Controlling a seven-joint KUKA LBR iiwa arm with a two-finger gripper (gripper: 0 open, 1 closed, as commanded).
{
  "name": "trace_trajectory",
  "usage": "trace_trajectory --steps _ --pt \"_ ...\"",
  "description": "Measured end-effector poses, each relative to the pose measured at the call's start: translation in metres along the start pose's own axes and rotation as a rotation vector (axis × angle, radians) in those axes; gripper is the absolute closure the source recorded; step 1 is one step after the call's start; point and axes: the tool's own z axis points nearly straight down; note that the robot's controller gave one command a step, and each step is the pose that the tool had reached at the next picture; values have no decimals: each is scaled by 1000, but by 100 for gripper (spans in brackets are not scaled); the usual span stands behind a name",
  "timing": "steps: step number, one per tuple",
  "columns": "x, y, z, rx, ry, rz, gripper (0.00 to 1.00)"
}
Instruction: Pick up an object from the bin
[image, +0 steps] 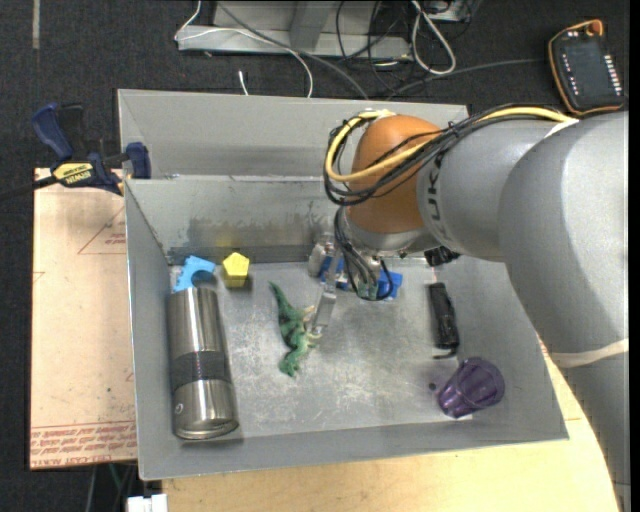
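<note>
My gripper (319, 322) reaches down into the middle of the bin, its tip right beside the upper part of a green toy lizard (293, 350) that lies stretched along the floor. Whether it touches the toy I cannot tell. A blue item (390, 285) lies partly hidden under the wrist, by the back wall. A small yellow block (236, 269) sits to the left of the lizard, near the back wall.
A tall steel bottle (201, 363) lies along the left wall with a light blue piece (193, 269) at its top end. A black oblong thing (443, 319) and a purple ribbed cap (470, 387) lie at the right. The arm covers the bin's back right corner.
</note>
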Motion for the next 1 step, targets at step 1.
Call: trace_trajectory --steps 1 --pt "61 85 2 1 -2 -760 100"
